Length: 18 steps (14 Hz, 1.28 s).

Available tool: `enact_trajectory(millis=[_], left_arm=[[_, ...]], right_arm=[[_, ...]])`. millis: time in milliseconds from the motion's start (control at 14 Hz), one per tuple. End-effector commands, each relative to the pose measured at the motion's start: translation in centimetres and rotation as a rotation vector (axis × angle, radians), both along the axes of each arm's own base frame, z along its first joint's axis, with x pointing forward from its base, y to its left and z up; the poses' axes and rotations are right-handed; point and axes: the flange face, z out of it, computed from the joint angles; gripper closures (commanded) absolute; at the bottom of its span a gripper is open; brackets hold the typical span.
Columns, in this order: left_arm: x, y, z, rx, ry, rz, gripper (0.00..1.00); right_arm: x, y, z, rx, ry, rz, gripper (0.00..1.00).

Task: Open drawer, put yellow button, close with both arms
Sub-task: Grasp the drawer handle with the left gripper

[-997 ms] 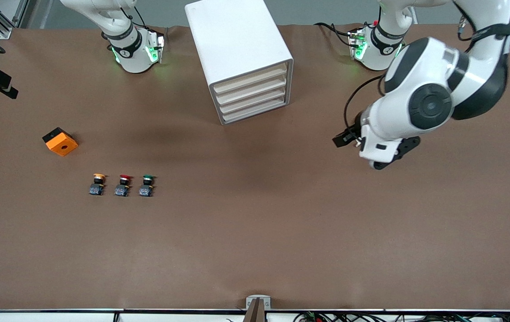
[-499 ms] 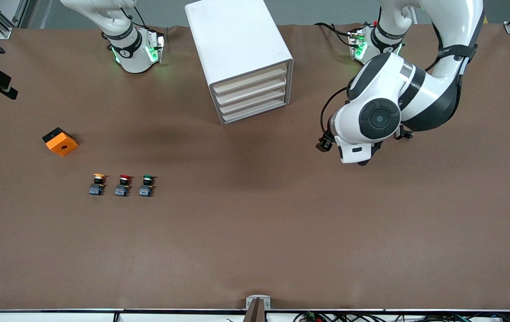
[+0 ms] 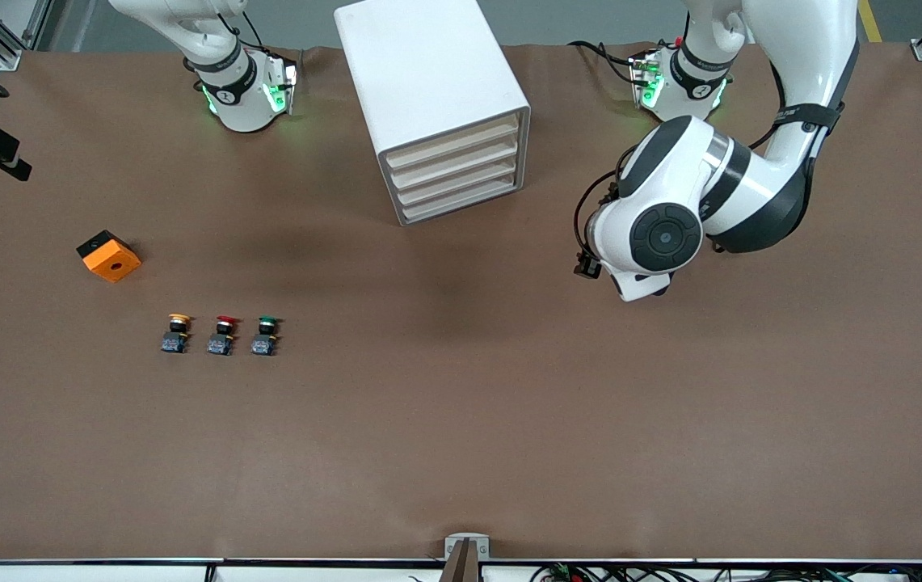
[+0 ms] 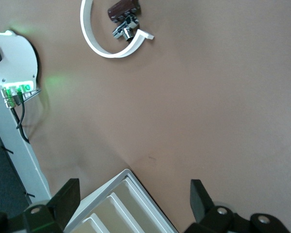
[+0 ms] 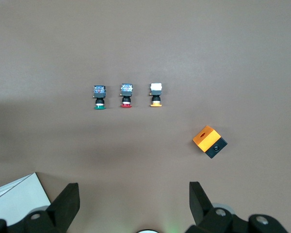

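You have the cabinet (image 3: 436, 105) standing between the two arm bases, and the drawer (image 3: 451, 141) you want, the highest of its four cream fronts, is fully pushed in. The yellow button (image 3: 177, 333) lies on its side on the bench (image 3: 461, 444) toward the right arm's end, well nearer the front camera than the cabinet, at the end of a row beside the red button (image 3: 222, 335) and the green button (image 3: 265, 335). An orange block (image 3: 109, 255) lies apart from that row, farther from the camera.

Your left gripper (image 4: 133, 204) hangs over bare bench toward the left arm's end of the cabinet, fingers spread wide and empty, with the cabinet's corner in its wrist view. Your right gripper (image 5: 133, 204) is high over the bench looking down on the buttons, fingers (image 5: 68, 201) also wide, holding nothing; that arm waits.

Expect the drawer to be light, stiff plastic that slides easily; the cabinet itself may shift if you pull hard, so hook the front's lip near its middle and draw straight out. The button looks small, rigid and light, and may roll. Take it by the black collar or the squared base block, not the smooth rounded cap, which could slip.
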Motion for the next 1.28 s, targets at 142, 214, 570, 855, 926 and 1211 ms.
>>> enact_trajectory(millis=[142, 214, 570, 855, 926, 1211], left_arm=[[-0.9, -0.2, 0.0, 0.045, 0.077, 0.022, 0.0], [-0.9, -0.2, -0.1, 0.045, 0.083, 0.023, 0.0], [-0.9, -0.7, -1.4, -0.011, 0.153, 0.056, 0.0], [-0.6, -0.2, -1.6, -0.003, 0.148, 0.058, 0.0], [-0.7, -0.3, -1.5, -0.004, 0.151, 0.058, 0.0], [-0.7, -0.3, -1.4, -0.001, 0.146, 0.056, 0.0]], right_arm=[[-0.5, 0.1, 0.8, 0.008, -0.017, -0.004, 0.0], [-0.5, 0.1, 0.8, 0.008, -0.017, -0.003, 0.0], [-0.5, 0.1, 0.8, 0.007, -0.016, -0.003, 0.0], [-0.6, -0.1, 0.7, 0.007, -0.015, -0.006, 0.0], [-0.5, 0.0, 0.7, 0.007, -0.015, -0.004, 0.0], [-0.6, -0.2, 0.7, 0.007, -0.015, -0.007, 0.0]])
